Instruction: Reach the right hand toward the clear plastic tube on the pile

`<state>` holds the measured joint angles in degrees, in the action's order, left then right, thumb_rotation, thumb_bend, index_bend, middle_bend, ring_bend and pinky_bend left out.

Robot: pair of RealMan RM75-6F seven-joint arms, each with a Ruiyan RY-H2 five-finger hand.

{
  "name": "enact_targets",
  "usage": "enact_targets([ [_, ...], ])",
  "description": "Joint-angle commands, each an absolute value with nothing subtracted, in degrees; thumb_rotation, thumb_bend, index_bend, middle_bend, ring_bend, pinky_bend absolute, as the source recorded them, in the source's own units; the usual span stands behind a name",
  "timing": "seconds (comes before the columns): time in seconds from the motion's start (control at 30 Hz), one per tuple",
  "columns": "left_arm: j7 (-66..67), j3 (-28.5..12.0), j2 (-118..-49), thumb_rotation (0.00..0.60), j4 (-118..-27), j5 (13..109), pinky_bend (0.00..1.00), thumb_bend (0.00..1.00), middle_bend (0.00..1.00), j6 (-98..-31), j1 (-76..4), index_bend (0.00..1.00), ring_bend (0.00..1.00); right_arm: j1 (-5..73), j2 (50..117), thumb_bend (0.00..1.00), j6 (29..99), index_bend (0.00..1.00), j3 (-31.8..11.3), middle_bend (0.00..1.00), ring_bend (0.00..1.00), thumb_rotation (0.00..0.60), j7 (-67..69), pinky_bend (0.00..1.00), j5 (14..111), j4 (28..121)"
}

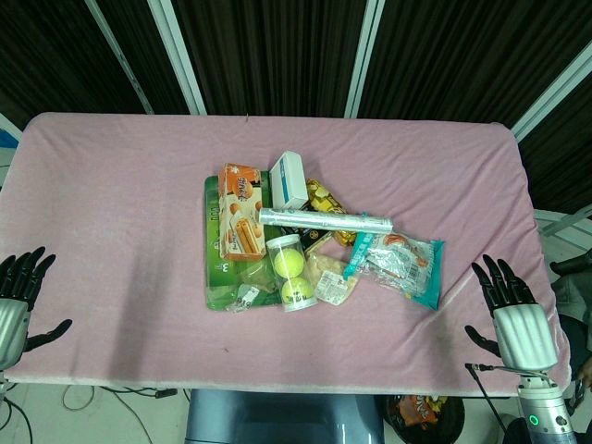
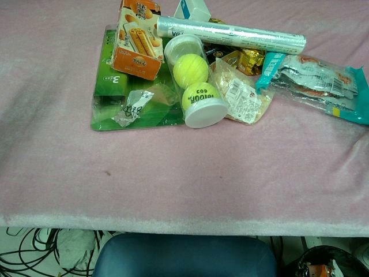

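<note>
The right hand [image 1: 518, 319] is hovering at the table's five o'clock corner in the head view, palm down, its fingers spreading apart and pointing toward twelve o'clock, holding nothing. The left hand [image 1: 17, 301] is sitting at the eight o'clock edge, fingers likewise apart and empty. The clear plastic tube [image 1: 290, 272] [image 2: 194, 86], carrying two yellow tennis balls, is lying in the pile near the centre of the pink tablecloth [image 1: 120, 213], at about ten o'clock from the right hand and well apart from it. The tube is resting against the green package [image 2: 109, 107], under the long foil roll [image 1: 326, 220].
</note>
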<state>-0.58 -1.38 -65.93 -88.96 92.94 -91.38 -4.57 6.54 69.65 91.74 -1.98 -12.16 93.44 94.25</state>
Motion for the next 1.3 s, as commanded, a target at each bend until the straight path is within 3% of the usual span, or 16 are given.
enact_targets([
  [0.03, -0.54, -1.37, -65.95, 0.6, -88.99, 92.94, 0.0, 0.0, 0.0, -91.36, -4.57, 0.0, 0.0, 6.54, 69.56, 0.13, 91.59, 0.0, -2.06, 0.0, 0.0, 0.6, -12.1, 0.23, 93.49, 94.5],
  [0.67, -1.17, -1.61, -66.03, 0.6, -89.07, 92.11, 0.0, 0.0, 0.0, -90.77, -4.7, 0.0, 0.0, 8.56, 67.82, 0.13, 86.78, 0.0, -3.8, 0.0, 0.0, 0.6, -11.75, 0.23, 90.78, 101.4],
  [1.0, -2.48, -1.9, -65.86, 0.6, -88.93, 91.83, 0.0, 0.0, 0.0, -90.73, -4.85, 0.0, 0.0, 18.65, 71.96, 0.13, 74.64, 0.0, -11.78, 0.0, 0.0, 0.6, -19.81, 0.23, 81.2, 107.59],
  [1.3, -3.05, -1.75, -65.64, 0.6, -88.89, 91.68, 0.0, 0.0, 0.0, -90.01, -5.08, 0.0, 0.0, 31.28, 81.11, 0.13, 63.36, 0.0, -19.48, 0.0, 0.0, 0.6, -28.56, 0.23, 66.02, 101.78],
])
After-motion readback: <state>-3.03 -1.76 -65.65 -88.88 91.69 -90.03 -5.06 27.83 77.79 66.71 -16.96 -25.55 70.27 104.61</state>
